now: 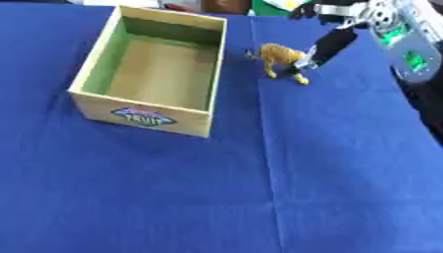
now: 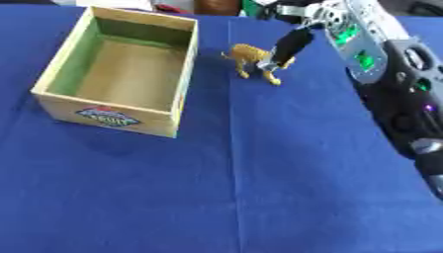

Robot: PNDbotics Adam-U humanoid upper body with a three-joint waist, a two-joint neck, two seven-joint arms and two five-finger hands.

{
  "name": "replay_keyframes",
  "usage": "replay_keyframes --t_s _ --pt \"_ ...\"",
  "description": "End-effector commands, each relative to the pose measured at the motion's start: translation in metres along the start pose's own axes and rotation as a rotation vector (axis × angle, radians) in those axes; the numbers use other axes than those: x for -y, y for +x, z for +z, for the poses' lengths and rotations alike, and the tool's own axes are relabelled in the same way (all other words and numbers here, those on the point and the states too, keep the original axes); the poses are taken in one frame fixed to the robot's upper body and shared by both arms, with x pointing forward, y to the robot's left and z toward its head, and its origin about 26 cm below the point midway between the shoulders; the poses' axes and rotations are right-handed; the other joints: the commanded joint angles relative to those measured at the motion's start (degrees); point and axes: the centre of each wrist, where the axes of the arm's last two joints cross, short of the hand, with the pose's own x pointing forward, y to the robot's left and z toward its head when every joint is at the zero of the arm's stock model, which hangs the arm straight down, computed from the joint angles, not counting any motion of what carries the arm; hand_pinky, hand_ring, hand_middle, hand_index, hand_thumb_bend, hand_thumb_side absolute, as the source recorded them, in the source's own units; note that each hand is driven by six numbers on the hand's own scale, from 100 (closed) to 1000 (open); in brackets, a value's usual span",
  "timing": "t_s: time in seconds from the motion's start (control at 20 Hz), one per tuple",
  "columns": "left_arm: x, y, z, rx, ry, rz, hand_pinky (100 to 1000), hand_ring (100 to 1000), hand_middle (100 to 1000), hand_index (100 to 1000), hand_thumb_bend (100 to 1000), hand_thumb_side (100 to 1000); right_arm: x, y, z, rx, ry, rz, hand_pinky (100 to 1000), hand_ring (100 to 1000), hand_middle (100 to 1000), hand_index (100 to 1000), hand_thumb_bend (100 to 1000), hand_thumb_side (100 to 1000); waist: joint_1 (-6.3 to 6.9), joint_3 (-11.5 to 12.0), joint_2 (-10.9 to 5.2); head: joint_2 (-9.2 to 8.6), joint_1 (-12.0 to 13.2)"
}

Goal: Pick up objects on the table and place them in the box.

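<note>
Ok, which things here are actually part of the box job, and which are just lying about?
Part of the job:
- toy animal, yellow-brown, standing on the blue cloth right of the box
- box, open-topped, nothing visible inside
- right hand, a finger above the toy animal

Lying about:
- blurred red, brown and green items along the far edge, beyond the box; cannot tell what they are

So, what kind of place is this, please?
Probably a robot test or demonstration table, not a home: a blue cloth covers it, with only an open wooden box and a small yellow toy animal under the right robot hand.
</note>
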Motion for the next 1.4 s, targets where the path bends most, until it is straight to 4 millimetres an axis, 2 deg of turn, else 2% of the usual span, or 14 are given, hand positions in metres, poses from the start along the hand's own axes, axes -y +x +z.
replay_keyframes --t_s 0.05,0.5,0.75,0.9,1.3,1.4 --pt "0.001 0.004 -0.006 0.028 -0.001 0.008 576 606 578 775 100 735 0.009 -0.001 0.000 -0.040 -0.038 0.031 876 981 933 998 622 503 0.14 0.1 -0.74 -1.22 0.0" --pt "0.002 0.004 -0.005 0.025 0.001 0.012 578 604 577 775 100 735 -0.002 -0.001 -0.019 -0.079 0.006 0.054 869 971 919 984 536 479 -0.16 0.8 0.13 -2.57 0.2" --pt "0.003 0.005 -0.005 0.024 0.000 0.014 578 604 576 775 100 736 -0.010 -0.005 -0.027 -0.093 0.035 0.047 852 947 870 936 429 475 -0.27 1.1 0.35 -2.82 0.3" --pt "0.003 0.005 -0.005 0.023 0.001 0.014 578 604 576 775 100 736 -0.012 -0.006 -0.029 -0.096 0.040 0.048 847 936 858 917 397 481 -0.29 1.3 0.34 -2.78 0.2" --pt "0.004 0.005 -0.005 0.021 0.002 0.016 579 603 573 775 100 733 -0.017 -0.007 -0.033 -0.104 0.012 0.058 805 823 721 802 123 533 -0.40 1.4 0.24 -2.96 0.1" --pt "0.004 0.005 -0.005 0.019 0.003 0.017 580 603 572 774 100 733 -0.018 -0.007 -0.034 -0.098 -0.007 0.054 798 808 696 785 100 530 -0.45 1.4 0.26 -2.88 0.1"
